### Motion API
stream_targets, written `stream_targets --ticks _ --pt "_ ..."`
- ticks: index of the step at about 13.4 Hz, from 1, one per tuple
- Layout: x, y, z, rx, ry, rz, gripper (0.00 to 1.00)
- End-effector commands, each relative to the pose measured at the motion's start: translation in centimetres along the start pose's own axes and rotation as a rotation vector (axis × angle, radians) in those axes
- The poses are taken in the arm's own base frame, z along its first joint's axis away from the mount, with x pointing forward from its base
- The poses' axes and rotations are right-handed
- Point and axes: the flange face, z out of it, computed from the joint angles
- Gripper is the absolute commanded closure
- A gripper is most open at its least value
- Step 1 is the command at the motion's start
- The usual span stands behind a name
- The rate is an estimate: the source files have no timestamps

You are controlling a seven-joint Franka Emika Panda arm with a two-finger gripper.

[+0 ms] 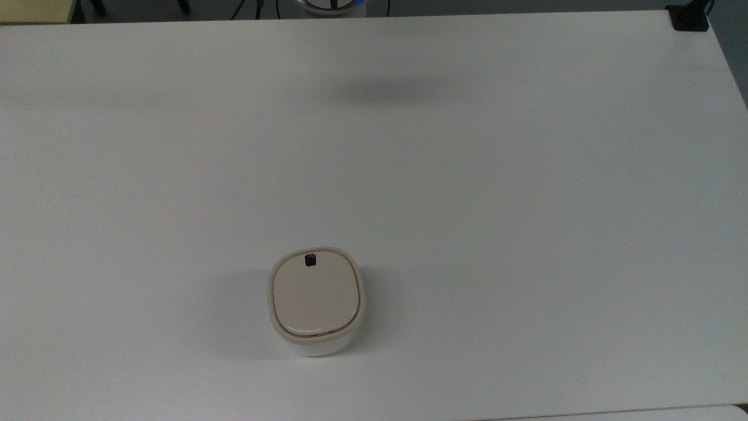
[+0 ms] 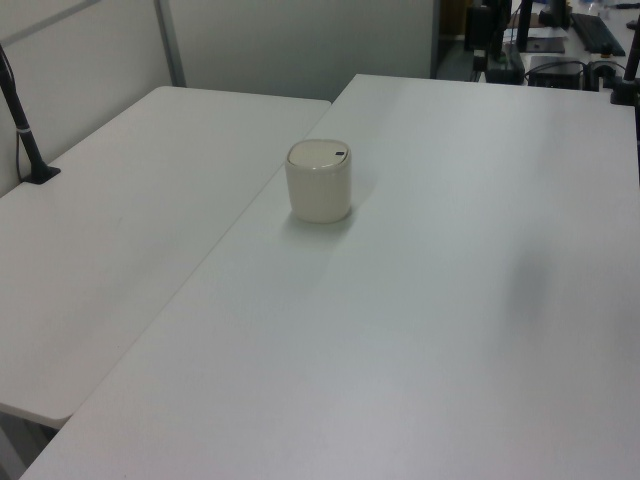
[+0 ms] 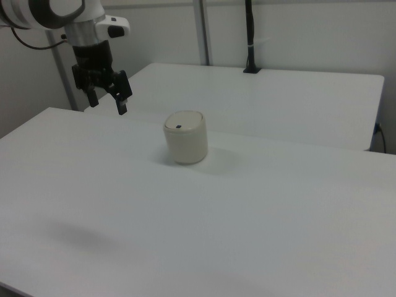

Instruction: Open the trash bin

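Note:
The trash bin (image 1: 315, 301) (image 2: 319, 180) (image 3: 185, 137) stands upright on the white table (image 1: 526, 204), a small white body under a beige lid that lies flat and shut. A small black button (image 1: 311, 260) (image 3: 178, 127) sits near the lid's edge, at the top in the top view. In the right view my gripper (image 3: 106, 102) hangs high in the air at the right view's upper left, well apart from the bin. Its two black fingers are spread open with nothing between them.
A second white table (image 2: 120, 210) (image 3: 278, 99) adjoins the one with the bin. A black post (image 2: 25, 130) (image 3: 249, 37) is clamped to that second table. A black clamp (image 1: 689, 17) sits at the table's corner in the top view's upper right.

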Motion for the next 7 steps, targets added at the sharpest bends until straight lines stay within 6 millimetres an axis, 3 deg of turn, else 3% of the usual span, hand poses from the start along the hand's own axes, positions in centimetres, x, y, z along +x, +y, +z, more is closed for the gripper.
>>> stream_targets --ticks 1,3,6,7 --pt "-0.3 0.0 0.8 -0.008 -0.024 -0.063 0.0" --pt "0.3 0.0 1.6 -0.005 -0.038 -0.162 0.0" --pt "1.8 -0.1 2.0 -0.005 -0.029 -0.159 0.02" --pt "3.0 -0.2 2.5 -0.005 -0.017 -0.148 0.13"
